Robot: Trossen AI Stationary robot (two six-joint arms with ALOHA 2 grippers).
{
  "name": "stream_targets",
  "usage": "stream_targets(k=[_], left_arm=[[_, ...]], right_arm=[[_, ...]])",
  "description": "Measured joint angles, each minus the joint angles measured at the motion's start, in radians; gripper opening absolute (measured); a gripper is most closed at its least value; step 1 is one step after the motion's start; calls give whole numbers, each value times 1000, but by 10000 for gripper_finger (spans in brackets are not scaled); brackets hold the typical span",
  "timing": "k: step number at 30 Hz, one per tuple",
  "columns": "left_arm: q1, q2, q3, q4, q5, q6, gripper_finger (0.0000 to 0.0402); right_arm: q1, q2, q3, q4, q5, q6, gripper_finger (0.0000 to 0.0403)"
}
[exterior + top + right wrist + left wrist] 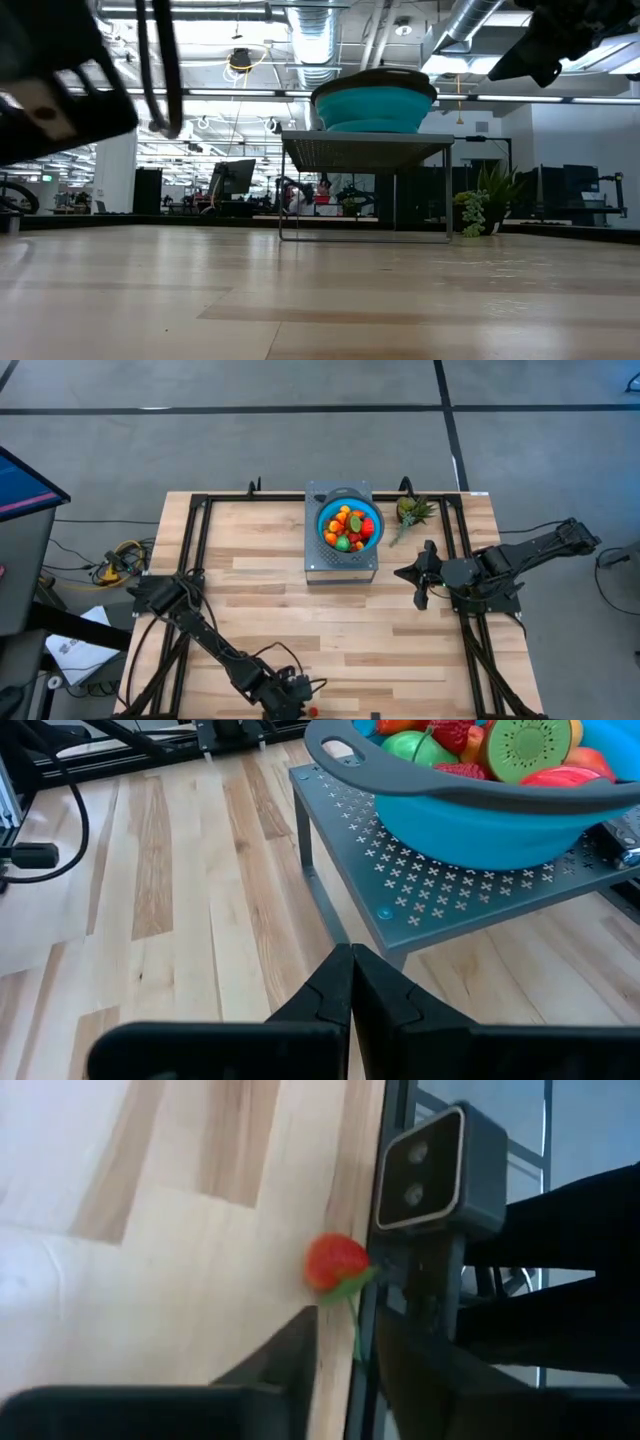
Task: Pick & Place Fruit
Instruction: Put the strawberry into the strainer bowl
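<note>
- Your left claw [300, 698] sits at the near edge of the surface [270, 610], low over the wood beside the black frame rail.
- In the left wrist view its two dark fingers [290, 1355] stand slightly apart, with a narrow gap between them and nothing held.
- Just ahead of those fingers lies a red strawberry [336, 1262] with a green leaf, on the wood right at the edge, against the rail and close to a small grey camera block [432, 1172].
- From above you see that same strawberry as a small red spot at the surface's near edge, just beside the left claw.
- The rest of the fruit [350, 527] fills the blue bowl [327, 512], which rests on a grey perforated stand [340, 568] at the far middle of the surface.
- In the right wrist view you can pick out a halved kiwi [527, 747], strawberries and a green piece in that bowl.
- Your right claw [418, 575] waits to the right of the stand, above the surface, its fingers [330, 985] pressed together on nothing.
- A spiky green plant piece [411, 512] lies just right of the bowl.
</note>
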Motion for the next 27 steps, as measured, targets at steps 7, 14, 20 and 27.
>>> stream_targets(k=[7, 14, 20, 27], left_arm=[[10, 3, 0, 9, 0, 49, 173], [8, 26, -1, 37, 12, 51, 175], [9, 40, -1, 43, 22, 76, 162], [9, 51, -8, 40, 8, 76, 151]], right_arm=[[0, 0, 0, -14, 0, 0, 0], [0, 0, 0, -22, 0, 0, 0], [0, 0, 1, -30, 0, 0, 0], [0, 0, 1, -31, 0, 0, 0]])
